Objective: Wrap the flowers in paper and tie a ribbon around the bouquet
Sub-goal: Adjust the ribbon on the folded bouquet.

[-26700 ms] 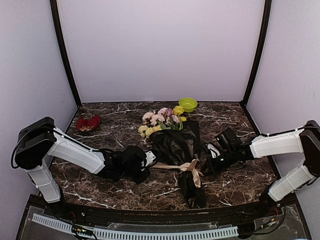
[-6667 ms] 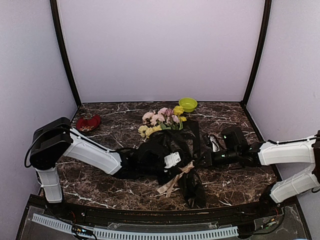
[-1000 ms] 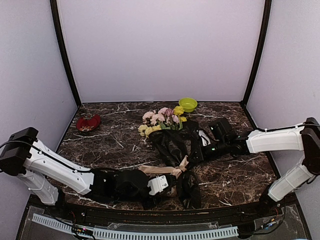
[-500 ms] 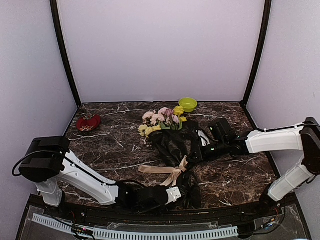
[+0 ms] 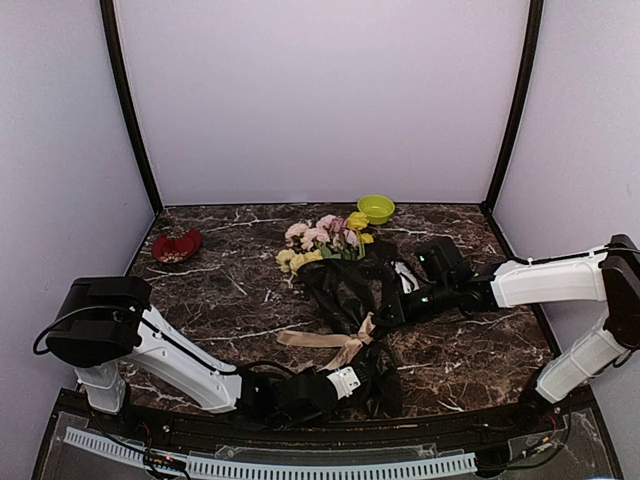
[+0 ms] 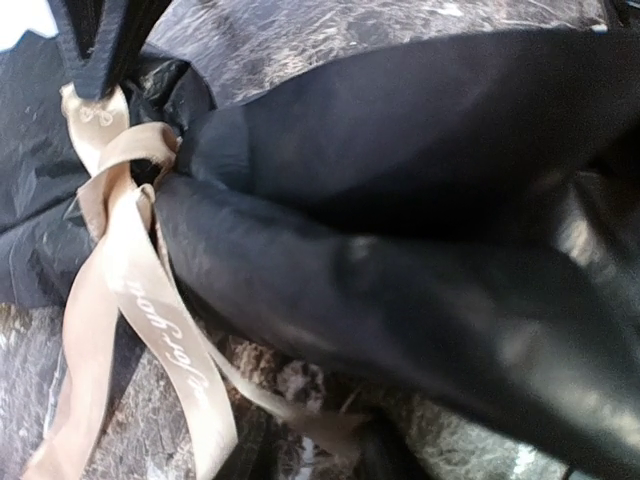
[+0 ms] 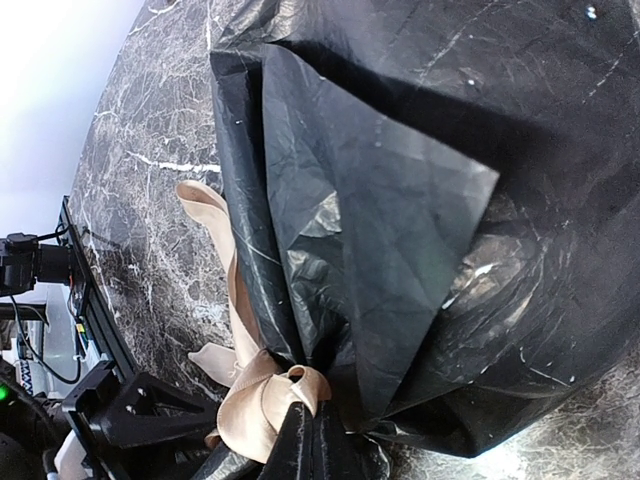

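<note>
The bouquet lies on the table with its flowers (image 5: 322,240) toward the back. Its black paper (image 5: 345,285) narrows to a neck bound by the beige ribbon (image 5: 320,342). My right gripper (image 5: 383,315) reaches that neck from the right. In the right wrist view its fingers (image 7: 312,425) are pressed together on the ribbon knot (image 7: 255,400), under the paper (image 7: 380,200). My left gripper (image 5: 352,378) sits low at the bouquet's near end. In the left wrist view it (image 6: 315,460) stands open, a ribbon tail (image 6: 320,425) between its fingers, below the paper (image 6: 400,200).
A green bowl (image 5: 376,209) stands at the back of the marbled table (image 5: 200,290), and a red object (image 5: 176,245) lies at the back left. The left arm stretches along the table's near edge (image 5: 300,425). Purple walls close in three sides.
The left arm has swung right along the near edge to the bouquet's lower end. The ribbon tail it had stretched leftward now lies slack. The right arm has risen and shifted a little.
</note>
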`<state>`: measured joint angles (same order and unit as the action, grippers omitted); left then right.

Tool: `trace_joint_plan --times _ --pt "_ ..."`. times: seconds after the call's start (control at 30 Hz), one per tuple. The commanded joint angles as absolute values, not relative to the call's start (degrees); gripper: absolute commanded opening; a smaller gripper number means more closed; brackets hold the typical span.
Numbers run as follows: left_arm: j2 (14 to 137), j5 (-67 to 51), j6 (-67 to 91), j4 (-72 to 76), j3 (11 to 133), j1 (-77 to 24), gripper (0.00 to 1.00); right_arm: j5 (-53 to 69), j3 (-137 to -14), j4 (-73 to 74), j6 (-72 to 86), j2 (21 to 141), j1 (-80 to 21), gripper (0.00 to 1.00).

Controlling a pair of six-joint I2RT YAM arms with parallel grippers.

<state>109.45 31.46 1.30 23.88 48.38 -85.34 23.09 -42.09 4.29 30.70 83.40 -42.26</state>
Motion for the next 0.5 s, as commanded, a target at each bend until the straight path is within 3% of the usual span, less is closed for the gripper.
trace_joint_plan --times 0.0,0.1,0.47 --pt "109.8 34.23 -0.11 27.77 46.71 -85.1 0.19 23.05 -42.78 2.37 30.94 83.59 -42.88 0.0" --pt "109.38 35.03 0.48 27.79 46.28 -85.13 0.0 22.94 -42.81 2.54 30.85 83.42 -42.89 0.0" --pt "101.39 28.33 6.27 26.71 38.31 -86.59 0.0 22.8 -44.35 3.41 29.73 83.73 -42.89 0.0"
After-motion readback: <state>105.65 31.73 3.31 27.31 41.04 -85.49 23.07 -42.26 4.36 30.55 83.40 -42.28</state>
